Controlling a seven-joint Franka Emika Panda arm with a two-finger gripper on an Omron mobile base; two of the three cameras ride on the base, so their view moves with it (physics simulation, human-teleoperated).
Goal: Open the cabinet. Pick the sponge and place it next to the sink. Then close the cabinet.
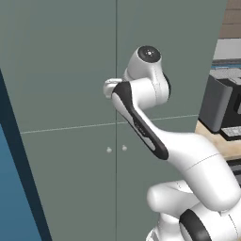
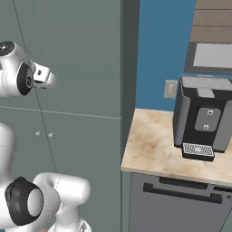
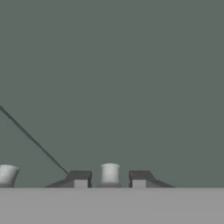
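While your gripper point(image 3: 109, 180) presses up to the closed cabinet point(image 1: 66, 70), its fingers sit open around one small pale knob point(image 3: 110, 174), ready, it seems, to pull that door open. A second knob point(image 3: 7, 175) waits just left. You see no sponge yet.

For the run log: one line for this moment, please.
phase: opening cabinet | gripper: open around knob | doors: closed
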